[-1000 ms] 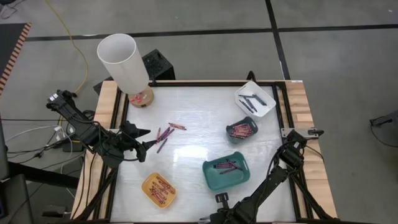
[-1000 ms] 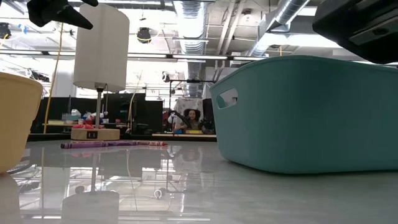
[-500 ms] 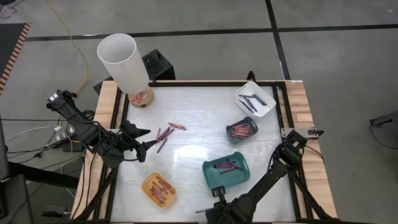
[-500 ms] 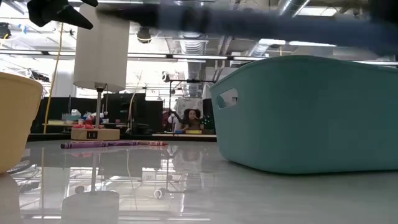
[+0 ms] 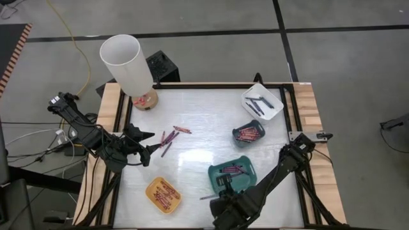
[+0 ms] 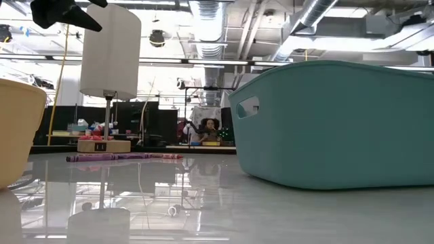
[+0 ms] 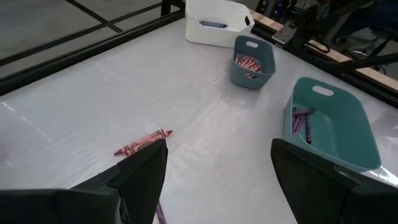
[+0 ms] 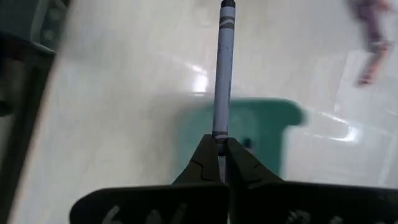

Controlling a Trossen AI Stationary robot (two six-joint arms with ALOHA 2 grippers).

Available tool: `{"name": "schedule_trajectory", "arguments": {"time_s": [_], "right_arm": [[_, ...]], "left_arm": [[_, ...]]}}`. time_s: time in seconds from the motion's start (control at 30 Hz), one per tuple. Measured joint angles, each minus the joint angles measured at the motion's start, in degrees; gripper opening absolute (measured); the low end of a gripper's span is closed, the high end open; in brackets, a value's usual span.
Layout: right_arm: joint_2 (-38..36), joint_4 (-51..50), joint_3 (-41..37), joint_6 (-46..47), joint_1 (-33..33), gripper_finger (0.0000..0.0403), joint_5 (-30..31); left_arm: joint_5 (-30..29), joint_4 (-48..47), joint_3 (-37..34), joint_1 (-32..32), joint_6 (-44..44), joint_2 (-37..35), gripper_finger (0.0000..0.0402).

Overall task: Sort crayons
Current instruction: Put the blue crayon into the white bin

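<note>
Your right gripper (image 8: 219,146) is clamped on just the tail of a grey crayon (image 8: 222,68), near the teal tray (image 5: 220,181). Swing fast and it could twist out. Left gripper (image 7: 214,165) gapes over loose crayons (image 5: 167,139).

Low cam, table level. Big teal tray (image 6: 339,122) fills the right side, close up, handle slot on its left end wall. All else placed off that tray: well left of it, at frame edge, a yellow tray (image 6: 17,129), only part in shot. Between them, farther back, a lamp (image 6: 108,74) w/ white shade on a wood base. Crayons (image 6: 125,157) lie flat in a row just in front of the lamp base, purple and red. Dark arm part (image 6: 64,13) up top, at the left of the lamp shade's top. Behind the tray's left end, a person (image 6: 210,130) in the room beyond.
</note>
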Motion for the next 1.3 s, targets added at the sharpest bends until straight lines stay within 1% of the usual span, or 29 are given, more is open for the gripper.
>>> {"name": "schedule_trajectory", "arguments": {"time_s": [0.13, 0.4, 0.57, 0.73, 0.93, 1.1, 1.3], "right_arm": [[-4.1, -1.5, -2.3, -0.2, -1.2, 0.0001, 0.1], [-13.1, -1.3, -2.3, -3.9, -4.2, 0.0001, 0.7], [-19.3, -1.3, -2.2, -4.5, -7.8, 0.0001, 1.4], [-23.9, -1.3, -2.2, -5.8, -12.3, 0.0001, 1.4], [-27.6, -1.3, -2.3, -5.5, -22.1, 0.0001, 2.3], [-29.2, -1.3, -2.3, -5.1, -32.7, 0.0001, 2.8], [-29.1, -1.3, -2.3, -5.7, -45.9, 0.0001, 2.8]], "left_arm": [[0.0, 0.0, 0.0, 0.0, 0.0, 0.0, 0.0276], [0.1, 0.0, 0.0, 0.0, -0.1, 0.0, 0.0276], [0.3, 0.0, 0.0, 0.0, 0.0, 0.0, 0.0276], [0.3, 0.0, 0.0, 0.0, 0.0, 0.0, 0.0276], [0.3, 0.0, 0.0, 0.0, 0.0, 0.0, 0.0276], [0.3, 0.0, 0.0, 0.0, 0.0, 0.0, 0.0276], [0.3, 0.0, 0.0, 0.0, 0.0, 0.0, 0.0276]]}}
